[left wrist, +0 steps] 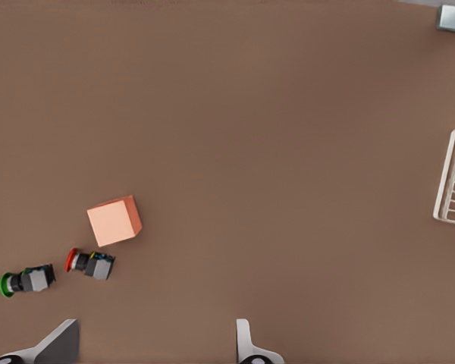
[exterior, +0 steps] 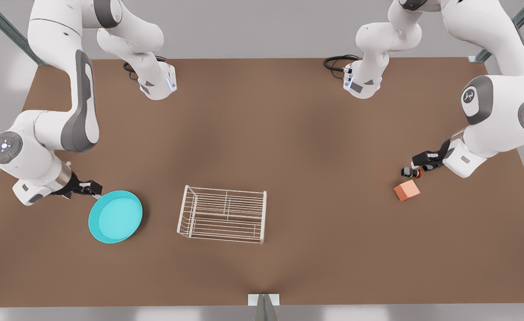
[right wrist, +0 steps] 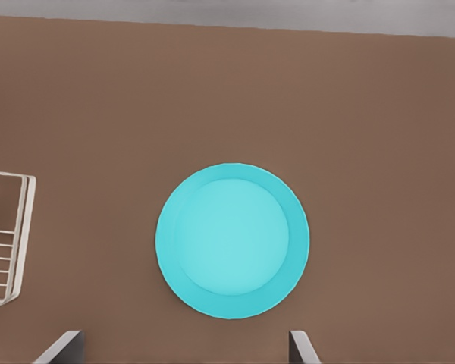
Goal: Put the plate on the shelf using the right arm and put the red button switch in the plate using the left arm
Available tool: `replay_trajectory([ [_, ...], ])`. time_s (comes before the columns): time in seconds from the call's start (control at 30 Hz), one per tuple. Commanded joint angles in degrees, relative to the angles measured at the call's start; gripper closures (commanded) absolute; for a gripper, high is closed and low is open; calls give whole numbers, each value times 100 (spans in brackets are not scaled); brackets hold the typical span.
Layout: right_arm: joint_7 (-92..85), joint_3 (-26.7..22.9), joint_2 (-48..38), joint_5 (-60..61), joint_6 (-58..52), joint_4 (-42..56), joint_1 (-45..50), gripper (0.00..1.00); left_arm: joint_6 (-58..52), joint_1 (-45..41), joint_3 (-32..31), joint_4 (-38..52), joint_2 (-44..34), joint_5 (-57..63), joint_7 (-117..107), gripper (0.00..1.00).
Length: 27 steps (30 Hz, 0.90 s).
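No readable text, numbers or brand names anywhere in the scene. Closest thing to a sign: a small white logo glyph on the dark grey joint cover (exterior: 468,96) of the arm on the front view's right, not legible as letters. Round joint caps (exterior: 4,146) on both arms carry small dot/LED markings, no characters. The plate (right wrist: 232,240), the shelf (exterior: 223,214), the orange cube (left wrist: 114,221) and both switches are unlabelled as far as can be seen; any print on the switch bodies is too small to tell.
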Motion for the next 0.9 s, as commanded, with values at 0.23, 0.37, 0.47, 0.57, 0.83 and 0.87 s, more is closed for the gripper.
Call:
replay_trajectory([
  [0.23,-2875,4,2056,1155,-209,1757,-818,0,-40,-58,-124,-138,92,101,-103,0],
  [0.37,-3939,338,3014,1710,-587,2513,-1337,0,-92,-49,-116,-199,57,101,-95,0],
  [0.47,-4211,883,3261,1710,-526,2487,-1943,0,-268,-41,-116,-217,57,75,-77,0],
  [0.57,-4704,874,3375,1754,-578,2496,-2146,0,-321,-49,-116,-305,48,101,-95,0],
  [0.83,-5117,839,3797,1718,-490,2478,-2400,0,-330,-49,-124,-524,-66,136,-270,0],
  [0.87,-5047,830,3850,1710,-482,2469,-2400,0,-163,-58,-124,-761,-198,136,-270,0],
])
